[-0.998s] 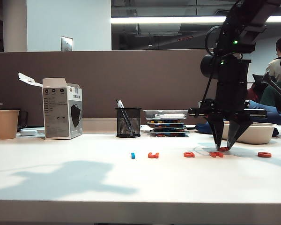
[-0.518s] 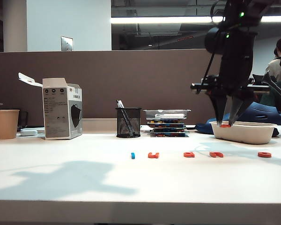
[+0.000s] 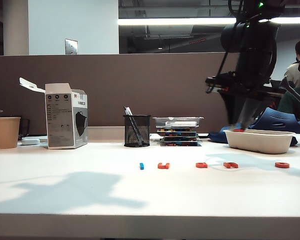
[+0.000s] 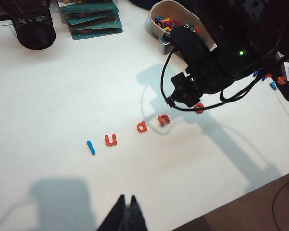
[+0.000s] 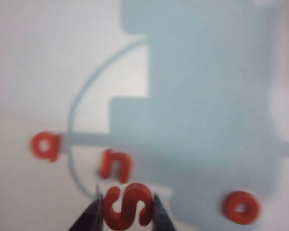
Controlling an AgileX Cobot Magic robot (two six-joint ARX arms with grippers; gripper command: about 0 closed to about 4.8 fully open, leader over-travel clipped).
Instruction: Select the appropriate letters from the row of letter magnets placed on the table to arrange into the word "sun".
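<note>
The right gripper point(image 5: 125, 211), clamped on the letter s point(image 5: 126, 206), has risen off the table point(image 3: 90, 200); left gripper point(image 4: 125, 214) waits closed, near.

Left gripper point(image 4: 126, 214) sits closed at bottom centre; letters point(image 4: 127, 134) run across mid-frame. Right arm point(image 4: 216, 62) fills the upper right; a pen cup point(image 4: 31, 24) stands upper left.

Back row, exterior view: paper cup point(image 3: 6, 132) far left, open white mask box point(image 3: 66, 121) beside it, black mesh pen cup point(image 3: 137, 130) with pens mid. Stack of flat trays point(image 3: 178, 131) just right of the pen cup. White oval bowl point(image 3: 260, 141) far right, holds loose coloured letters. Grey-brown partition wall point(image 3: 140, 85) behind all.
</note>
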